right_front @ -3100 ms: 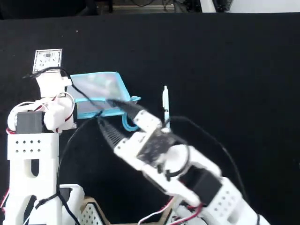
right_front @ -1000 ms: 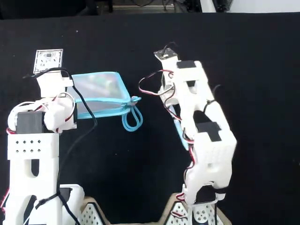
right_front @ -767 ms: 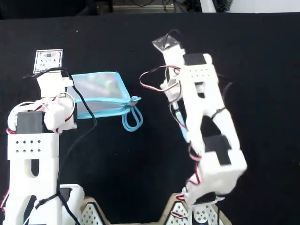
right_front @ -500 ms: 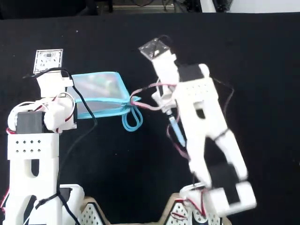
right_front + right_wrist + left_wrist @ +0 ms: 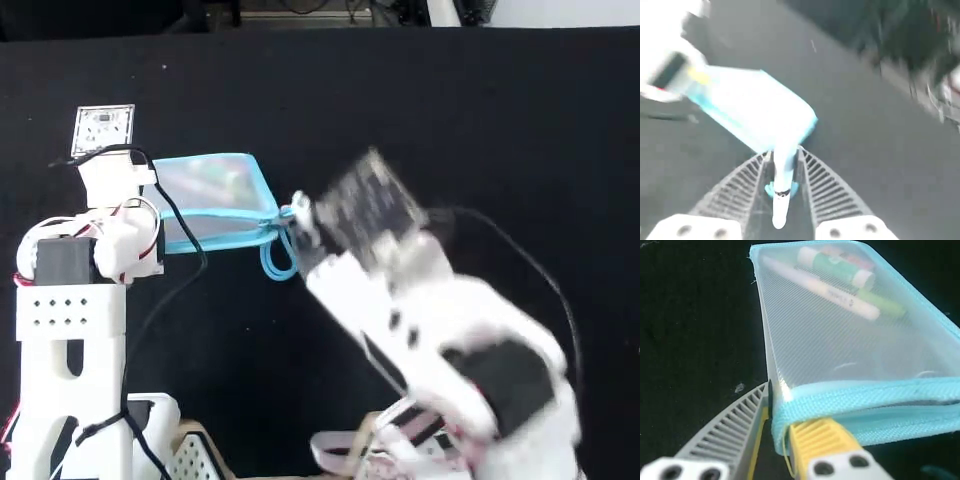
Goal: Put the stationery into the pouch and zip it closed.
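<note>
Table: black cloth table (image 5: 520, 120), with both arms working at its left half.
Right arm: the right arm (image 5: 440, 330) slants from the near edge up towards the pouch's loop end.
Left arm: the left arm (image 5: 70, 300) stands upright at the pouch's other end.
Pouch: the clear, teal-edged pouch (image 5: 215, 190) lies flat, its long axis across the table between the two arms. Its zip edge is on the near side.
Left gripper: the left gripper (image 5: 776, 412) is clamped on the pouch's corner at the zip band, one finger on each side.
Right gripper: the right gripper (image 5: 785, 150) is pinched on the pen, its fingers drawn in against the barrel.
Pen: the pen (image 5: 782, 175) lies along the fingers and its far end points straight at the pouch, which is just ahead.
Key relation: the pen's axis runs at a clear angle to the pouch's length. It has to enter at the zip edge, and I judge the right arm to be the one placed for that.
Loop: the teal loop (image 5: 272, 262) hangs off one end, close to the pen's path.
Contents: a glue stick (image 5: 835, 264), an inner pen (image 5: 815, 287) and a green marker (image 5: 880, 304) are already inside.
Mouth: I cannot tell how far the zip gapes.
</note>
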Tool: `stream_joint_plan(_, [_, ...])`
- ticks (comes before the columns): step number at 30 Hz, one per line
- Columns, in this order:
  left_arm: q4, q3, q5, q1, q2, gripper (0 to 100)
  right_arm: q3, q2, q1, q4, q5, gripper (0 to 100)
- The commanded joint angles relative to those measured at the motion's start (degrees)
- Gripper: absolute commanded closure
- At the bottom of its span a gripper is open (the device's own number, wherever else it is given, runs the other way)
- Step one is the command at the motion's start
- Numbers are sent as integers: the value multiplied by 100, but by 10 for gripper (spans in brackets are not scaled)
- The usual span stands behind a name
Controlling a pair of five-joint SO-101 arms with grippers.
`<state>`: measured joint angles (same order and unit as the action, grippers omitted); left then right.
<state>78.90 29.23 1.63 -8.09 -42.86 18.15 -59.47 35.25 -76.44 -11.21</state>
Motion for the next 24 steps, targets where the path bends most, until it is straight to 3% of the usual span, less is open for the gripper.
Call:
stream_joint_plan(1, [0, -13, 44, -48, -18, 970, 259, -470, 413, 879, 79, 988])
stream_joint_plan(12, [18, -13, 44, -48, -18, 970, 2026, -1059, 1389, 3587, 114, 987])
stream_joint_plan(24, [18, -13, 44, -48, -18, 970, 3934, -1042, 1398, 5890, 88, 987])
